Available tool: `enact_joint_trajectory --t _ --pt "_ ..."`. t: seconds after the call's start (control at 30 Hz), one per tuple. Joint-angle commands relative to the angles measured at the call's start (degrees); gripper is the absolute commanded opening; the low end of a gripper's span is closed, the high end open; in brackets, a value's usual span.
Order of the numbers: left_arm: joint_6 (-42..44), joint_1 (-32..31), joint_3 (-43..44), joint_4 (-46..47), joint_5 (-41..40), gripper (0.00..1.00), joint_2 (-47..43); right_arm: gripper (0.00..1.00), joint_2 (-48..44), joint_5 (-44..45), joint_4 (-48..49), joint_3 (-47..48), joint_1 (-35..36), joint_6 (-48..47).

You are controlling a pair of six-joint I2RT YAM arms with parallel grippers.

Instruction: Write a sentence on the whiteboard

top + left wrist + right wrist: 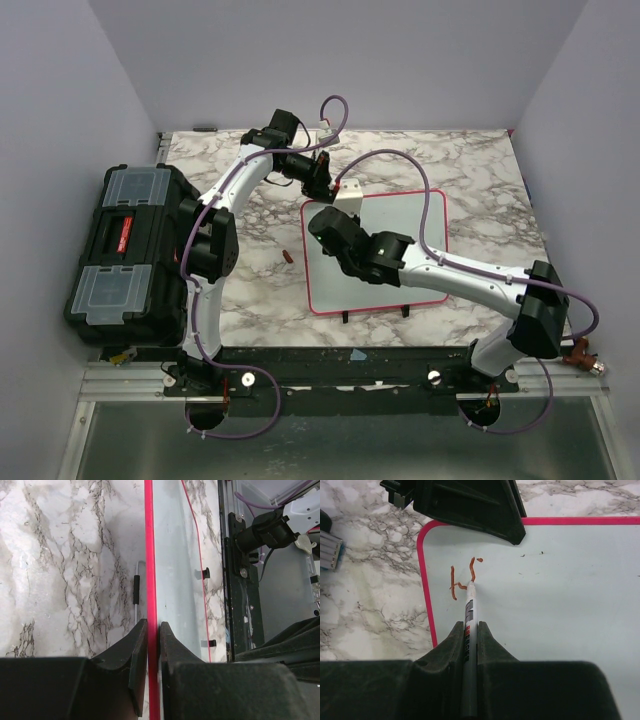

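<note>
The whiteboard [420, 235] lies on the marble table [255, 295]. The left gripper [330, 188] is at its far edge, the right gripper [322, 222] over its left part. A black toolbox [125, 255] stands at the left.

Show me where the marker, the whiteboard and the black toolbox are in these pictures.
marker [469, 611]: right wrist view, on the white barrel just below the tip.
whiteboard [560, 610]: right wrist view, on a bare part of the white surface.
black toolbox [125, 245]: top external view, on the middle of its lid.
</note>
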Motion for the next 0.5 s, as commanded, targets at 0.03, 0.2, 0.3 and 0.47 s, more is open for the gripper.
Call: enact_joint_trajectory --t 0.03,0.2,0.3,0.47 --pt "2.1 -0.2 0.1 -0.1 3.3 0.0 -2.8 0.01 -0.8 -4.2 -4.0 -2.2 -0.3 1.0" --pt "2.1 -0.2 0.0 -0.1 3.3 0.0 -2.9 0.01 -1.8 -5.3 -5.0 -3.5 -0.2 1.6" --pt "2.1 -0.2 0.0 -0.1 3.3 0.0 -2.9 0.01 -2.5 -5.5 -5.6 -3.6 -0.1 1.9" --pt "2.1 -0.2 -0.1 -0.1 3.3 0.0 -2.9 0.01 -4.1 -6.5 -6.4 -3.0 -0.2 2.0"
